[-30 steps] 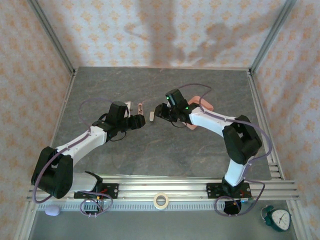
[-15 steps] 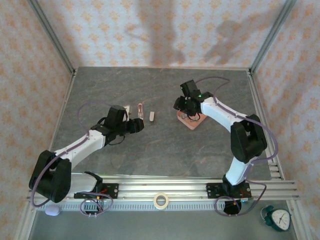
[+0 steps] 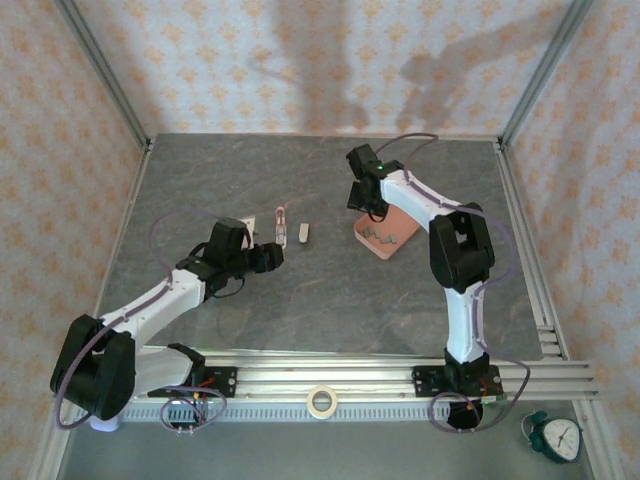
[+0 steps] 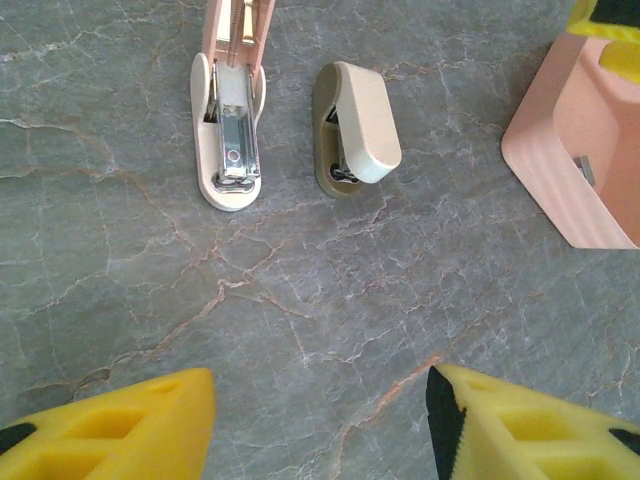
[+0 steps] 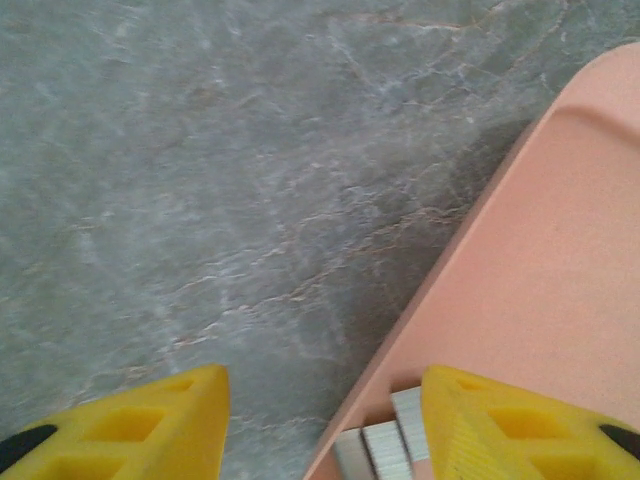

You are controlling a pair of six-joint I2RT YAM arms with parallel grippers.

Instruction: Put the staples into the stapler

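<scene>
— How is the grey table (image 3: 330,300) laid out?
— The stapler (image 4: 228,130) is laid open mid-table; bare stone is left before the left pincer (image 4: 320,420), held wide, empty.
— The staples (image 5: 385,445)?
— Kept at the rim of the pink tray (image 5: 540,250), which is straddled by the right pincer (image 5: 320,420), parted, nothing gripped.
</scene>
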